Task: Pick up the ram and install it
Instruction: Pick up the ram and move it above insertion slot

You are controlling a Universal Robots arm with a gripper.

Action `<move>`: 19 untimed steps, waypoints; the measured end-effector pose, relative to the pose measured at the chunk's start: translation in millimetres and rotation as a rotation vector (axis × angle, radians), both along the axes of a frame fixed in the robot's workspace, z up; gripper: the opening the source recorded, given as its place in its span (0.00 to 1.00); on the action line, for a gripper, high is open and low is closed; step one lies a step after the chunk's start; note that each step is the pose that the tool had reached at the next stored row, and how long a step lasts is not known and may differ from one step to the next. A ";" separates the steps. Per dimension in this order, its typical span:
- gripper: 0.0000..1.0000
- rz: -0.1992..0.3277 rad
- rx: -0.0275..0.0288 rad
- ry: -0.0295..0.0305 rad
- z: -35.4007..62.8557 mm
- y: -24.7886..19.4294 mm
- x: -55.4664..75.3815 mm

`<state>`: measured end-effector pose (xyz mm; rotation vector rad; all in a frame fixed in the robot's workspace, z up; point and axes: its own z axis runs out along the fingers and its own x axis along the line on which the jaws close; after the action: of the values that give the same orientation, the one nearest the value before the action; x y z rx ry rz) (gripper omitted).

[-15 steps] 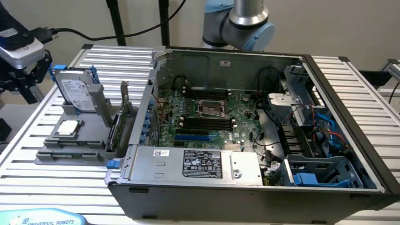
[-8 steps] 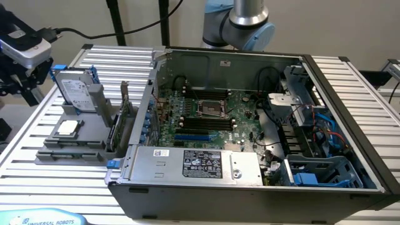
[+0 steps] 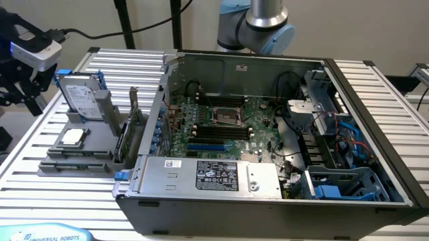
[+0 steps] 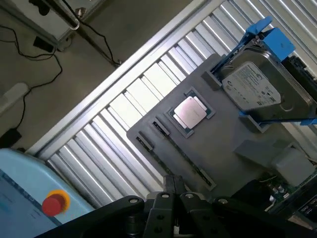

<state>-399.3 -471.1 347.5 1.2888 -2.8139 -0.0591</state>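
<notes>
"The ram (image 4: 174, 159), where was it?"

"It stood on edge in a long slot of the grey holder (image 3: 94, 150), just beside the square processor chip (image 3: 72, 136). It showed as a thin dark strip, too slim for me to make out its chips. The holder sat on the slatted table (image 3: 54, 201) at the left of the exterior view. A hard drive (image 3: 82, 98) was propped at its far end, and an expansion card (image 3: 132, 120) stood upright along the side nearest the computer case (image 3: 268, 201)."

"And the end effector (image 4: 173, 183)?"

"Clenched on nothing, its fingertips pressed together. It hung at the far upper left of the exterior view, out past the hard drive, apart from the holder and touching none of the parts."

"The motherboard (image 3: 228, 125)?"

"It lay flat inside the open case, mid-frame, with its black slots (image 3: 216, 131) well apart from the ram."
</notes>
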 end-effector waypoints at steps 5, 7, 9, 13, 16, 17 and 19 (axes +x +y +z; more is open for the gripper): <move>0.11 0.091 -0.0012 -0.0023 -2.6 0.0 0.0; 0.11 0.128 -0.0016 -0.0032 -3.7 0.0 0.0; 0.11 0.165 -0.0022 -0.0041 -4.7 0.0 0.0; 0.11 0.236 -0.0036 -0.0102 -7.0 0.0 0.0; 0.11 0.290 -0.0050 -0.0176 -8.8 0.0 0.0; 0.11 0.307 -0.0054 -0.0199 -9.3 0.0 0.0; 0.11 0.343 -0.0061 -0.0245 -10.5 0.0 0.0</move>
<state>-399.3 -471.1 336.9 1.7581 -2.5645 -0.0218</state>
